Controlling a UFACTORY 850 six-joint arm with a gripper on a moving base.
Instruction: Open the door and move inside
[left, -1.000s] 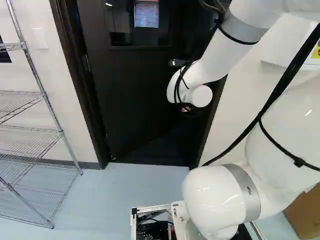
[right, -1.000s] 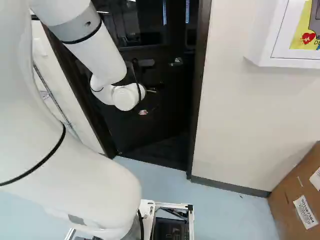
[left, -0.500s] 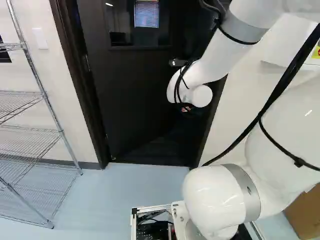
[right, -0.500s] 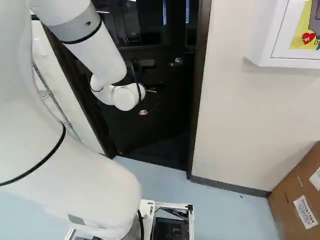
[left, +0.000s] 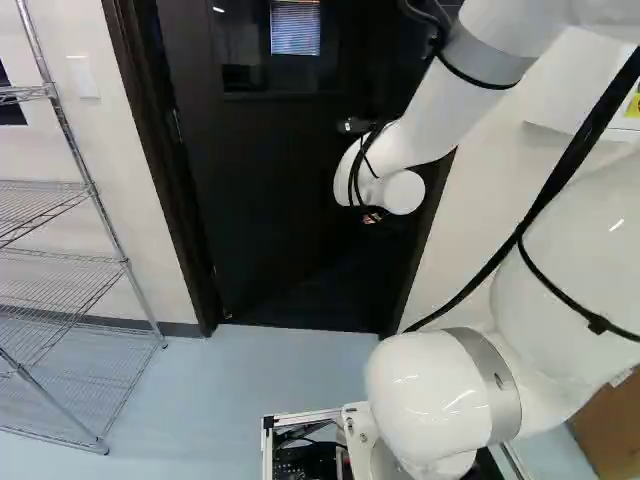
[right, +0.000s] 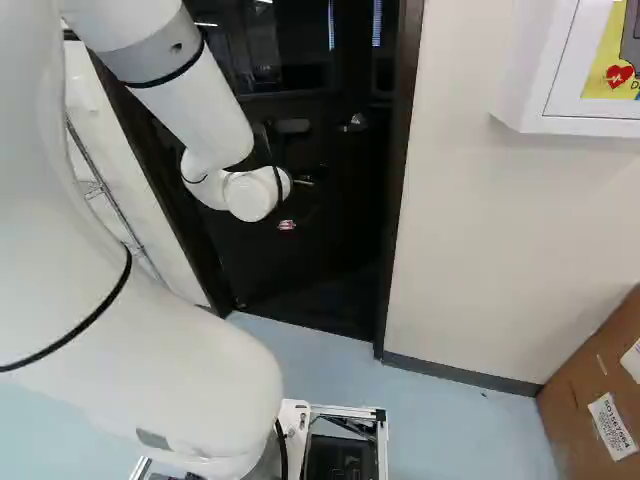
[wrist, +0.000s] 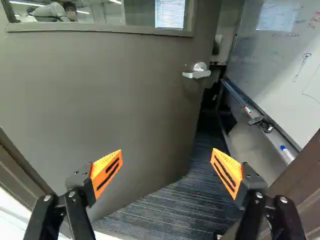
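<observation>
The black two-finger tool (right: 287, 225) with orange pads is set wide, facing the dark, windowed door (wrist: 100, 90), which stands ajar. The silver metal lever handle (wrist: 197, 74) is near the door's free edge. A white rectangular whiteboard (wrist: 275, 60) is beyond the door.

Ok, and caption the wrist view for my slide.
Open gripper before a door standing ajar, lever handle untouched, whiteboard and dark carpet beyond.

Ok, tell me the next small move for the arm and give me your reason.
I'd ease the open hand forward against the door, toward the side with the silver handle, to swing it wider. The door stands ajar, with striped carpet visible beyond, but the gap looks too narrow for the base to pass.
</observation>
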